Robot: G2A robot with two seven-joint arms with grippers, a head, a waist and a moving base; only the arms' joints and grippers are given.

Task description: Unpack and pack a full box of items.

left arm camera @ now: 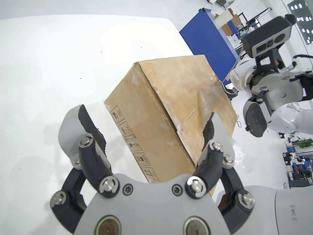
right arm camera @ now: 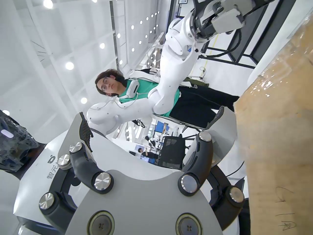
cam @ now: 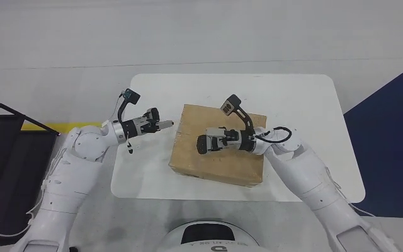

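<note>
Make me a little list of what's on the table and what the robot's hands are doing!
Table: white, with one box on it
Box: brown cardboard, flaps shut, clear tape on top
Left gripper: open, beside the box's edge
Right gripper: open, over the box's top
Unpacked yet: no, box not opened

Closed box (cam: 189, 145) at centre of table (cam: 302, 107); passing room along all sides.
</note>
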